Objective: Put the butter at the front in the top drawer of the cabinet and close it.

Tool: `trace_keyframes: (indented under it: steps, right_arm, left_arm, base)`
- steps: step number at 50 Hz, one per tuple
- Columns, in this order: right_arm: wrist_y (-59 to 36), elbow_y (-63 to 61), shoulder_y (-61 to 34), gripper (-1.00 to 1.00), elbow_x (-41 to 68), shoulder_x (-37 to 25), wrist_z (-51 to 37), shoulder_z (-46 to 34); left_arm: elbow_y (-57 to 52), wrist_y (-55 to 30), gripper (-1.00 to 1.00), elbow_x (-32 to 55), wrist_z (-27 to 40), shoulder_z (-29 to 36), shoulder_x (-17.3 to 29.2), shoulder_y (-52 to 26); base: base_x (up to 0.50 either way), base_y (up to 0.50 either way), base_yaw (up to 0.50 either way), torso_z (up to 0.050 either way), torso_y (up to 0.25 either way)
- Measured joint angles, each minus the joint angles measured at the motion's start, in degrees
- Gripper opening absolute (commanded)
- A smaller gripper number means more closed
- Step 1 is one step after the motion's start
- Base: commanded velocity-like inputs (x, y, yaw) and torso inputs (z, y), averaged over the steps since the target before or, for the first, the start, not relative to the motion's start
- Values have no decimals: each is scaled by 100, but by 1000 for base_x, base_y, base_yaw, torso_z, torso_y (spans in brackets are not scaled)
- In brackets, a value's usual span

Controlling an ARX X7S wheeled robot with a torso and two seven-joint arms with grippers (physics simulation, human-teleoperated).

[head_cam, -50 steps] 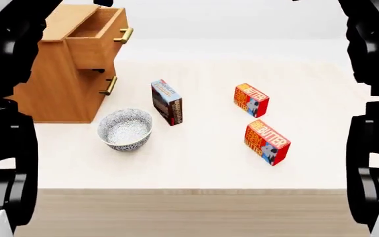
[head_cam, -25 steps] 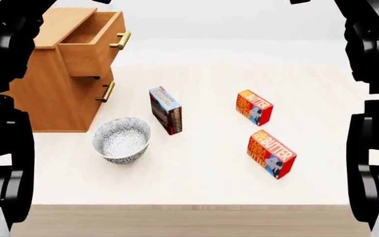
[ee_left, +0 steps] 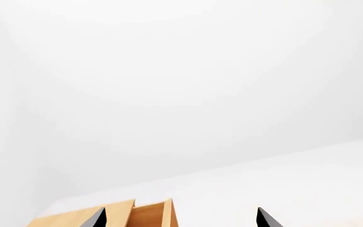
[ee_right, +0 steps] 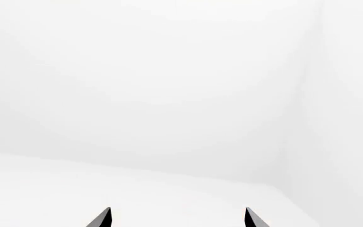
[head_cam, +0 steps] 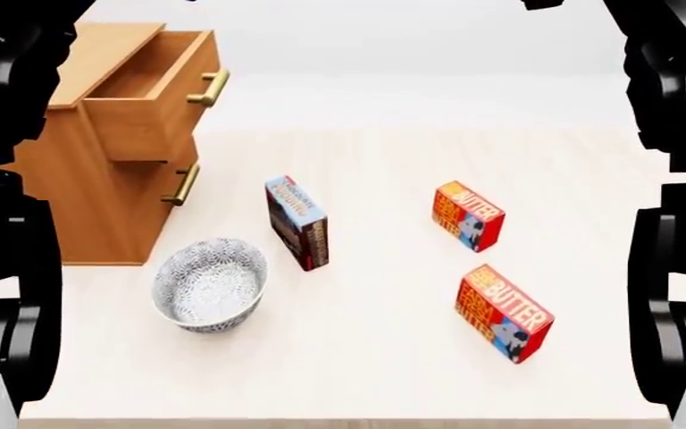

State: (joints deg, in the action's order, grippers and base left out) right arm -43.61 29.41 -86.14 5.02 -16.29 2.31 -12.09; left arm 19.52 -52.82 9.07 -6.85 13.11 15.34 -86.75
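Head view: near butter (head_cam: 504, 312) lying on the table (head_cam: 367, 357) toward the near right, well apart from the cabinet (head_cam: 93, 170) at the far left. Second butter carton (head_cam: 467, 215) farther back, near the first but not touching. Top drawer (head_cam: 146, 94) pulled out, hollow showing, brass handle (head_cam: 210, 88) on its front. Pudding box (head_cam: 296, 222) upright near the middle, patterned bowl (head_cam: 210, 284) just left of it, near the cabinet's front corner. Left gripper (ee_left: 178, 218) and right gripper (ee_right: 176, 217) seen only in the wrist views: fingers spread apart, grasping nothing, aimed at bare white background, with the cabinet's top edge under the left pair.
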Motion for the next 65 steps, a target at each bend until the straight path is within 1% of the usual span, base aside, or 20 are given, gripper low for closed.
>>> trace_keyframes:
  steps: [62, 65]
  right_arm:
    - [-89, -79, 75, 100, 132, -36, -35, 8]
    - [-86, -79, 85, 100, 144, -32, -43, 19]
  left_arm:
    - [-50, 3, 100, 107, -45, 124, 71, 29]
    - [-43, 9, 100, 112, -45, 130, 72, 32]
  base:
    - [242, 0, 0, 0, 0]
    - [0, 0, 0, 0, 0]
